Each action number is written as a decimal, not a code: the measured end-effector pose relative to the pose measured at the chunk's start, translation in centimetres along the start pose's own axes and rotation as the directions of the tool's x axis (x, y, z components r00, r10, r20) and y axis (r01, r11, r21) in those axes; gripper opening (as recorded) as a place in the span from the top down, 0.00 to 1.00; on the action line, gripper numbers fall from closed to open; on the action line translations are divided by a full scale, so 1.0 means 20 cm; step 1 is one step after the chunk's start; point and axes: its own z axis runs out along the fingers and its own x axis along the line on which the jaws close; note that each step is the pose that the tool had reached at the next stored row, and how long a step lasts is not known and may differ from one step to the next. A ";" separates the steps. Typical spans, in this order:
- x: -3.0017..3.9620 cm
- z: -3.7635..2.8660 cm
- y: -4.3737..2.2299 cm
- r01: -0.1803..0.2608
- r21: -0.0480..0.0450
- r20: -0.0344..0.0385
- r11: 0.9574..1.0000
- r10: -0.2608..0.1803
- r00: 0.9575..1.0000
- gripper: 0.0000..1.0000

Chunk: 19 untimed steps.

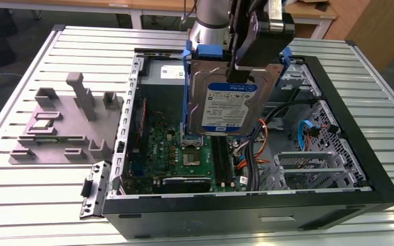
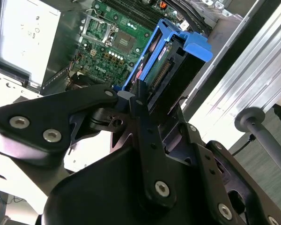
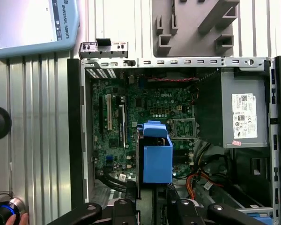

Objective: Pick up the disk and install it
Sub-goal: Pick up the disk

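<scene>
Looking at the exterior view, we see the black two-fingered gripper (image 1: 245, 74) clamped on the disk (image 1: 225, 105), a flat rectangular silver hard drive with a white-and-blue label and a blue plastic carrier frame. The drive hangs on edge, label towards the camera, lifted clear above the open black computer case (image 1: 252, 218). In the second wrist view the fingers pinch the drive at its near end, so most of the drive's length hangs beyond the grip.

We judge the hold to be the first risk. The contact area looks small and sits on smooth metal. If the drive pivots or slips between the fingers, it will no longer be square.

Directly below the drive lies the green motherboard (image 1: 162, 154) with its exposed square processor socket (image 3: 182, 127). A dropped drive would land there, and we think the socket could be damaged.

The perforated metal drive cage (image 1: 307, 164) sits towards the exterior view's right, apart from the drive. Loose orange cables (image 3: 195, 180) run nearby. We expect a tilted carrier could jam on the cage rails or snag those cables.

The large grey power-supply box (image 3: 234, 112) stands well to one side and poses little danger.
</scene>
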 end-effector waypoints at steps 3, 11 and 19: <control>-0.001 0.001 -0.012 0.000 0.000 0.001 1.000 0.000 1.000 0.65; -0.004 0.001 -0.091 0.000 0.000 0.000 1.000 0.000 1.000 0.65; -0.007 0.001 -0.166 0.000 0.000 0.001 1.000 0.000 1.000 0.65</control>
